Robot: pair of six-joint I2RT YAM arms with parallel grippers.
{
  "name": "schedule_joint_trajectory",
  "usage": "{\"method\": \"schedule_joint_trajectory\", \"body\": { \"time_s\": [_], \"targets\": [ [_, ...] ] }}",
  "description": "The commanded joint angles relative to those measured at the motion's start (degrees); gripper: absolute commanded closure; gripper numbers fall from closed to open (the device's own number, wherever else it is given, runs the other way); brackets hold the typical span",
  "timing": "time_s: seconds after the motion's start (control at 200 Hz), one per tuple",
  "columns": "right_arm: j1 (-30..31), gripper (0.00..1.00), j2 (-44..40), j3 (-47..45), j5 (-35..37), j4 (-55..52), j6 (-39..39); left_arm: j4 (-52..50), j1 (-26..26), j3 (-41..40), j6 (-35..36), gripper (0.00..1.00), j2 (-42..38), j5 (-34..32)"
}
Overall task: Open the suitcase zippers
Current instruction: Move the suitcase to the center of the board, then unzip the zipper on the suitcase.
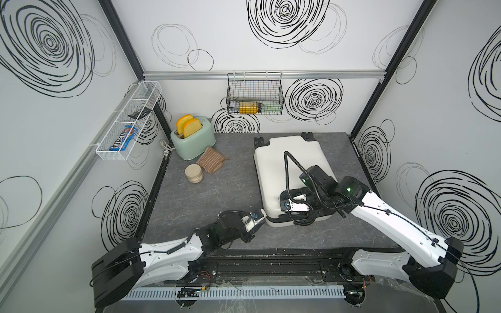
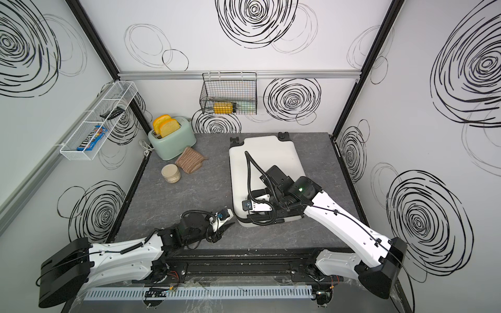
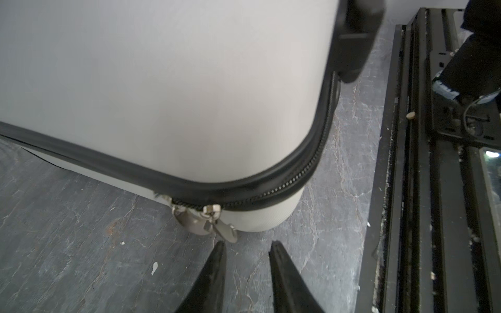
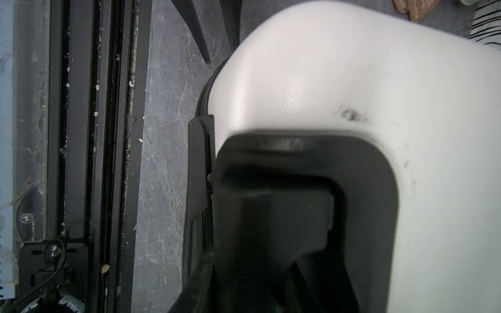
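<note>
Two silver pulls (image 3: 200,216) sit together at the near-left corner of the suitcase (image 1: 292,162), which lies flat on the tabletop's (image 1: 217,203) right half, so you have the zippers (image 3: 284,187) entirely left to open; your left tool (image 3: 247,244) is poised slightly open just short of the pulls, and you cannot tell whether the right tool (image 1: 296,215) grips the handle (image 3: 355,40).

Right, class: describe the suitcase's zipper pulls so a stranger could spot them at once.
Find the white suitcase lying flat on the grey table. Follow its black zipper band to the rounded corner by the left pincer. Two pulls hang there: the only shiny metal on that dark band.
</note>
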Motion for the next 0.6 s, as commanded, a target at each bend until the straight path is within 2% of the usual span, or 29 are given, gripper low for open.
{"method": "schedule_joint_trajectory", "body": {
  "time_s": [0.0,0.305,0.395,0.475,0.595],
  "targets": [
    [0.0,1.0,-4.7,2.9,2.6,15.0,-4.7,8.9,0.7,-1.6,-1.8,0.68,0.2,1.9],
    [0.0,1.0,-4.8,3.0,2.2,14.8,-4.7,13.1,2.3,-1.0,-1.3,0.77,3.5,4.9],
    [0.0,1.0,-4.7,3.0,2.1,14.7,-4.8,14.1,2.9,-1.0,-1.4,0.76,4.1,4.9],
    [0.0,1.0,-4.5,3.2,2.0,14.5,-4.7,15.4,3.6,-1.1,-1.9,0.7,4.4,5.7],
    [0.0,1.0,-4.4,3.6,1.8,13.9,-4.6,15.9,4.7,-1.1,-1.9,0.71,4.9,7.2]
  ]
}}
